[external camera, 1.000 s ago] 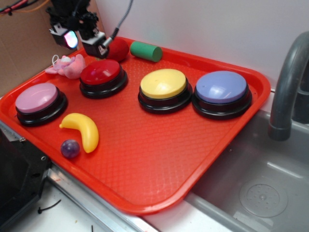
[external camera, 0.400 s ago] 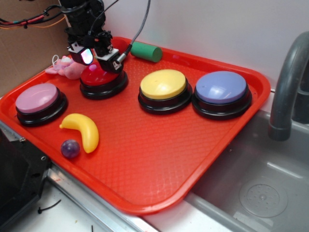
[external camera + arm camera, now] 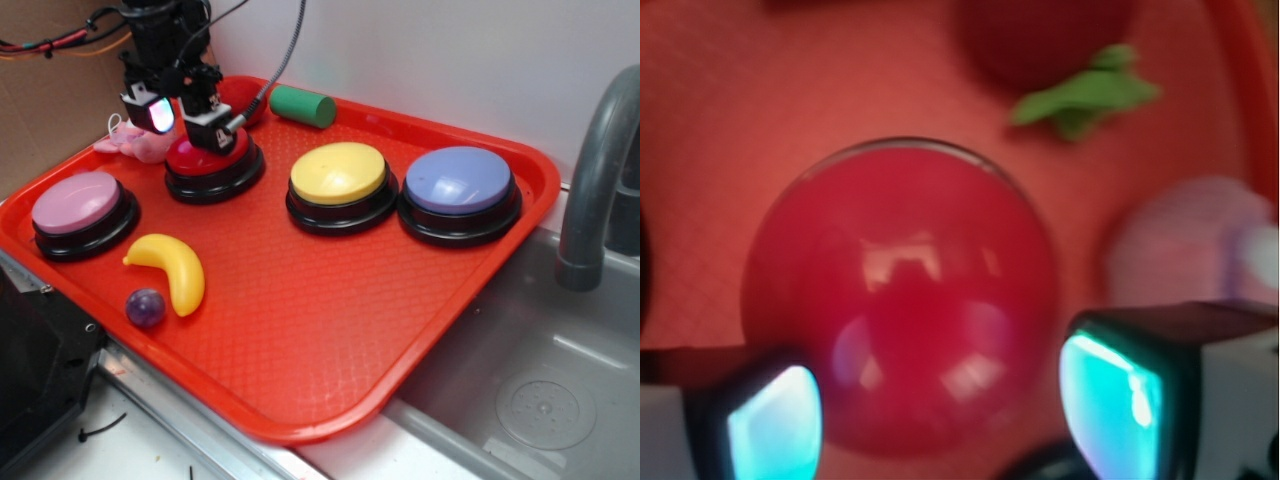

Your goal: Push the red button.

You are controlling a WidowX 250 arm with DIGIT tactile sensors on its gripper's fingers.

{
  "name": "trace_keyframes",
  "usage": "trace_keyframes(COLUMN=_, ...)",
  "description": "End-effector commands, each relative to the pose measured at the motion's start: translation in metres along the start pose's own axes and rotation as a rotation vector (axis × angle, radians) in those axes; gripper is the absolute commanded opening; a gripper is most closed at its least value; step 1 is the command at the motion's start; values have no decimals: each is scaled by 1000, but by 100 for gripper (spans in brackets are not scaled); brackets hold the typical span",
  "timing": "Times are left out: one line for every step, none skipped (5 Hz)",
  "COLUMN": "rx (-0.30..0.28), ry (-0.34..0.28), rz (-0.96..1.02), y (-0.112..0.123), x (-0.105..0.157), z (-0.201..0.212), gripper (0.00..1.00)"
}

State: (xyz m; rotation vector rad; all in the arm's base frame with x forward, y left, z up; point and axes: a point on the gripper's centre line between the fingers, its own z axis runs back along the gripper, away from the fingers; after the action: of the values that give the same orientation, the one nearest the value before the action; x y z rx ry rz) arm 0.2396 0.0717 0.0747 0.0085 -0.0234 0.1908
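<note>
So the claw (image 3: pixel 183 118) is sitting right over the red button (image 3: pixel 214 160), which is at the back left of the red tray (image 3: pixel 300 330), second in the row of four big buttons. From the outside camera you can see a glowing pad on one of the fingers (image 3: pixel 157 112), spread apart with nothing between them, so it's wide and not holding anything. Can't really tell from here whether the fingers are actually touching the dome or just above it. The wrist camera looks straight down on the glossy red dome (image 3: pixel 900 300), which fills most of the shot, with a lit teal fingertip at each bottom corner (image 3: pixel 1110 405), one on either side of the button. It's pretty blurry though. Left of the red one there's a pink button (image 3: pixel 82 212), to the right a yellow button (image 3: pixel 340 185), then a purple button (image 3: pixel 460 193), all on black bases. Behind the red button there's a fuzzy red ball (image 3: pixel 243 97) with green leaves (image 3: pixel 1085 98), and next to that a green cylinder (image 3: pixel 302 106) lying on its side near the back rim. A pink plush toy (image 3: pixel 135 143) sits just left of the red button. Near the front left there's a yellow banana (image 3: pixel 172 270) with a small purple ball (image 3: pixel 146 307) right beside it. A sink (image 3: pixel 540 390) and a grey faucet (image 3: pixel 595 180) are off to the right of the tray.
</note>
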Motion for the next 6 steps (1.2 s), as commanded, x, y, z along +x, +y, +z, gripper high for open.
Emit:
trace_keyframes(rx=-4, ry=-48, rz=18, y=10, x=7, z=38, gripper=100)
trace_keyframes(rx=2, ry=-51, rz=14, y=11, x=3, z=47, gripper=100)
trace_keyframes(rx=2, ry=-81, rz=34, y=12, x=0, z=64, gripper=100)
trace_keyframes(rx=-3, ry=-95, rz=54, y=16, x=-2, z=74, gripper=100)
trace_keyframes(rx=-2, ry=-92, rz=55, y=16, x=-3, z=78, gripper=100)
trace_keyframes(rx=-4, ry=-89, rz=52, y=13, x=-2, z=84, gripper=100)
